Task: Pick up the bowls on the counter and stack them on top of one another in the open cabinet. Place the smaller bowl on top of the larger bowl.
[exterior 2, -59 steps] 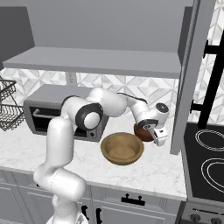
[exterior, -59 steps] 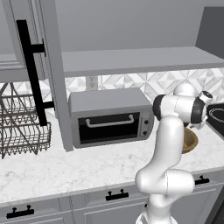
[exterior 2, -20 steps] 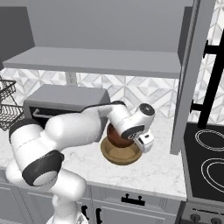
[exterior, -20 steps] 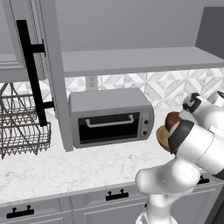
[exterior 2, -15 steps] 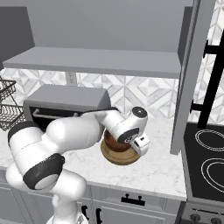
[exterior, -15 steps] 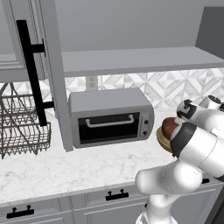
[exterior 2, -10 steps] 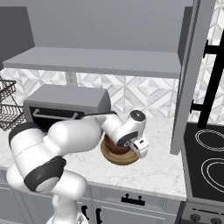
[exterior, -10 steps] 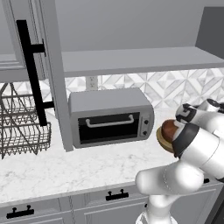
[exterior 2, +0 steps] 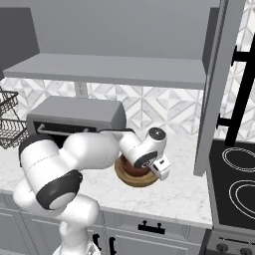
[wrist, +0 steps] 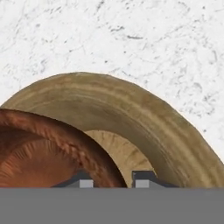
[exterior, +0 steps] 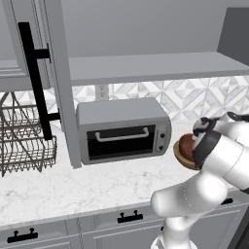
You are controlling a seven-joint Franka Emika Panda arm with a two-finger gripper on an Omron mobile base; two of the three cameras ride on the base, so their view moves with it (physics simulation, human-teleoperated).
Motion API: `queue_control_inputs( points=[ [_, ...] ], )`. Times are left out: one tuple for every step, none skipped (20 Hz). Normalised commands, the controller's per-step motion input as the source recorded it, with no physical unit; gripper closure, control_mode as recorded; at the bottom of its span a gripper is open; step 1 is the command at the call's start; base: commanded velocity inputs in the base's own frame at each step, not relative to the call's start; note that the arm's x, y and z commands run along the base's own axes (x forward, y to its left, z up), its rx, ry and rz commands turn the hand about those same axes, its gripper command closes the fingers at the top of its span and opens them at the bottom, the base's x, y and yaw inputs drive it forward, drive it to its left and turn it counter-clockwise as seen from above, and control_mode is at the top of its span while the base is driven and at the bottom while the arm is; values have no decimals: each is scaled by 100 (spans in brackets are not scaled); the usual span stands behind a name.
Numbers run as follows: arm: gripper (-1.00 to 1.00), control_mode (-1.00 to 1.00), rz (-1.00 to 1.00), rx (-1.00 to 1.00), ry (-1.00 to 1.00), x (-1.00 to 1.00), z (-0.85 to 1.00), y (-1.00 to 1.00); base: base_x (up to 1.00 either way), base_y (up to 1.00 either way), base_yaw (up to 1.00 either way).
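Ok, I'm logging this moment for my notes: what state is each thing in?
smaller bowl: upright, inside the larger bowl, rim between the claw's tips
larger bowl: upright on the counter
claw: open around the smaller bowl's rim
open cabinet: open shelf, no door
toaster oven: door closed

In the right base view the hand covers much of the smaller bowl (exterior 2: 130, 168) and the larger bowl (exterior 2: 138, 179). In the left base view the arm hides most of both. In the hand view the smaller bowl is cut off at the left edge, and the gripper (wrist: 111, 180) tips barely rise
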Motion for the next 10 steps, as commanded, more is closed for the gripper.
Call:
queue_control_inputs(
  points=[
    [-100, -100, 0, 0, 0, 35, 0, -18, 0, 0, 0],
    [-100, -100, 0, 0, 0, 8, 0, 0, 0, 0, 0],
    [-100, -100, 0, 0, 7, 25, 0, 0, 0, 0, 0],
    [-100, -100, 0, 7, 0, 0, 46, -15, 0, 0, 0],
    [-100, -100, 0, 10, 0, 0, 59, -22, 0, 0, 0],
    [-100, -100, 0, 9, 0, -11, 83, -20, 0, 0, 0],
    [-100, -100, 0, 10, 0, -22, 90, -26, 0, 0, 0],
    [-100, -100, 0, 7, 0, -44, 75, -29, 0, 0, 0],
    [-100, -100, 0, 4, 7, -50, 56, -30, 0, 0, 0],
    [-100, -100, 0, 0, 18, -34, 10, -16, 0, 0, 0]
  ],
)
